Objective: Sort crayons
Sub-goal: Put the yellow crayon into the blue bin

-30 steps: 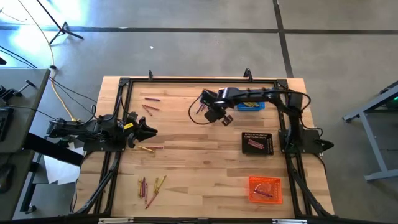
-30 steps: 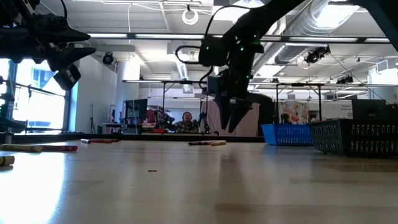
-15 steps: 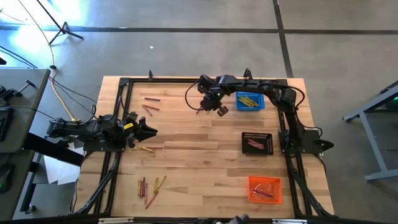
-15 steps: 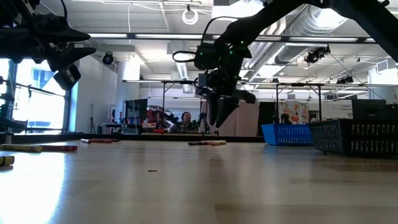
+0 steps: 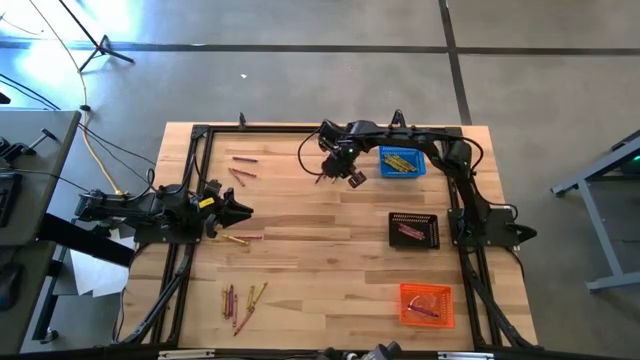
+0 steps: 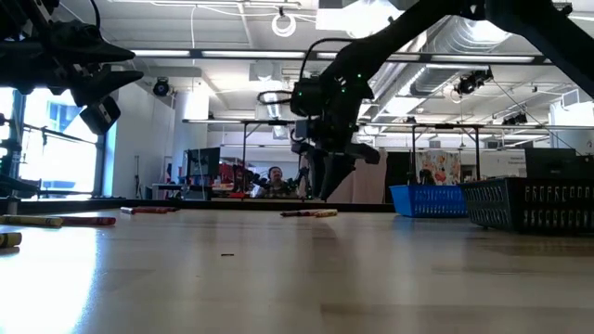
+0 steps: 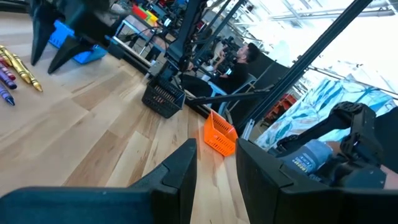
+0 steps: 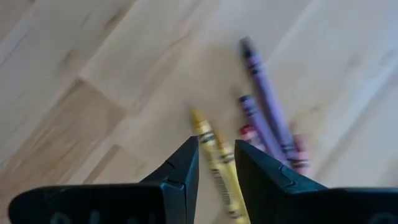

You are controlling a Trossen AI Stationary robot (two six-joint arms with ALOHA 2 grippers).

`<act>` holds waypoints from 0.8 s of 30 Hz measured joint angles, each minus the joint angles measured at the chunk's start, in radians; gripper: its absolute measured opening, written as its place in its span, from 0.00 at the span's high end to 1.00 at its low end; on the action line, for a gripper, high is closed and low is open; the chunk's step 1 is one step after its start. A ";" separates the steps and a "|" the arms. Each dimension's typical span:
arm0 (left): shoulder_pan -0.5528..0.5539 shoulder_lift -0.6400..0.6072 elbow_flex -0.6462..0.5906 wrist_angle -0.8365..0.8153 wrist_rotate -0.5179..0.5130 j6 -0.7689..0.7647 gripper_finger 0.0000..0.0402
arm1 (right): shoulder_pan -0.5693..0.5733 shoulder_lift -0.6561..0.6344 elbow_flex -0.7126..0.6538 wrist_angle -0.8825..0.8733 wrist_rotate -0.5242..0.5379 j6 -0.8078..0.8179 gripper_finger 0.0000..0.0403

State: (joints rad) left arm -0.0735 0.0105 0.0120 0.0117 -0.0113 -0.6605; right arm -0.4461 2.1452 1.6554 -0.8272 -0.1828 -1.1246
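Note:
My right gripper hangs over a small cluster of crayons at the table's far middle, fingers pointing down and slightly apart. In the right wrist view a yellow crayon lies on the wood below the gap between the fingers. Two purple crayons and a red one lie beside it. The low view shows the fingertips just above these crayons. My left gripper waits open at the table's left edge, holding nothing.
A blue basket with yellow crayons stands at the far right, a black basket with red ones at mid right, and an orange basket at near right. Loose crayons lie at far left, mid left and near left.
My right gripper has gone toward the table's far edge and left, away from the blue basket, and has turned about. It now stands over the crayon cluster.

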 joint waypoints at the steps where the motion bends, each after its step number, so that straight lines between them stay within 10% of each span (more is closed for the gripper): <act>1: 0.000 0.000 0.000 0.001 0.000 0.000 0.75 | 0.001 0.009 -0.001 -0.011 0.006 -0.001 0.78; 24: 0.000 0.000 0.000 0.000 0.000 0.000 0.75 | -0.050 0.058 -0.001 0.007 0.002 0.020 0.78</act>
State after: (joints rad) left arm -0.0734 0.0101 0.0120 0.0120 -0.0109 -0.6606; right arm -0.4961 2.2032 1.6546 -0.8200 -0.1806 -1.1049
